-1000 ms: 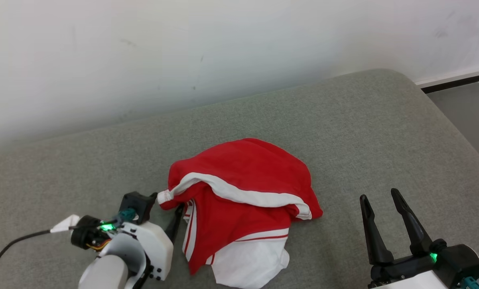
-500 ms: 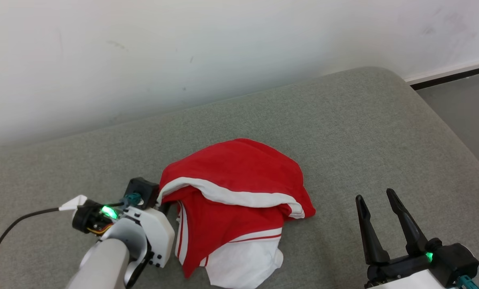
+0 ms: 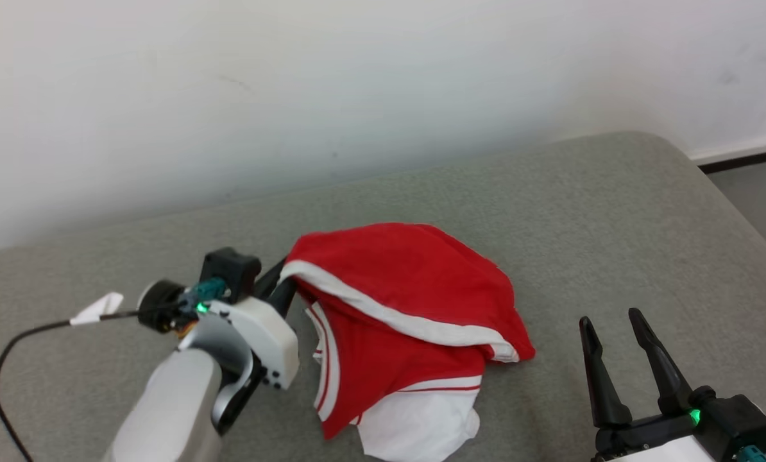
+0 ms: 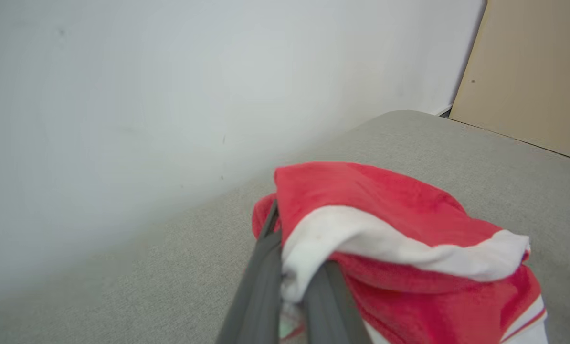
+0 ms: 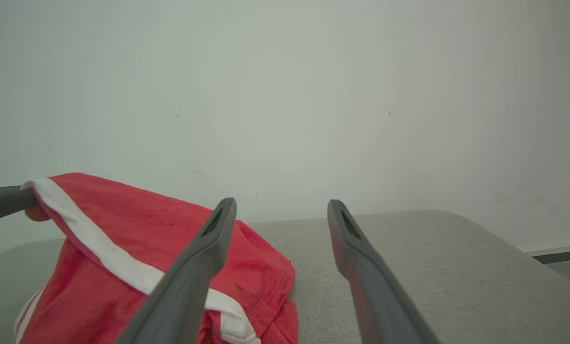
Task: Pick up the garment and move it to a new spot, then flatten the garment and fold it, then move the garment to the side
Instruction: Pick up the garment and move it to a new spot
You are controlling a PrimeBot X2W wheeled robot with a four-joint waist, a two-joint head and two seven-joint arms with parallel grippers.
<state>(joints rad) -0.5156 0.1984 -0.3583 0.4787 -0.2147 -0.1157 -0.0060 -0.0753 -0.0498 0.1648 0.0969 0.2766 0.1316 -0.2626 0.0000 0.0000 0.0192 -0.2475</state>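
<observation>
The garment (image 3: 408, 301) is a crumpled red piece with white bands, lying mid-way on the grey cushion (image 3: 614, 224). My left gripper (image 3: 285, 277) is shut on the garment's white-banded left edge and holds that edge raised off the cushion. In the left wrist view the two fingers (image 4: 261, 282) pinch the white band of the garment (image 4: 385, 210). My right gripper (image 3: 614, 321) stands open at the lower right, apart from the cloth. In the right wrist view its fingers (image 5: 208, 253) are spread, with the garment (image 5: 137, 229) to their left.
A white wall (image 3: 357, 83) runs along the cushion's far edge. The cushion's rounded right corner drops to a grey floor (image 3: 761, 192). A black cable (image 3: 17, 346) trails from my left wrist. A beige panel (image 4: 533, 71) stands past the cushion in the left wrist view.
My left gripper closed on the garment's white-banded edge and lifted it up and away from the cushion. The head camera shifted. The right gripper stayed open.
</observation>
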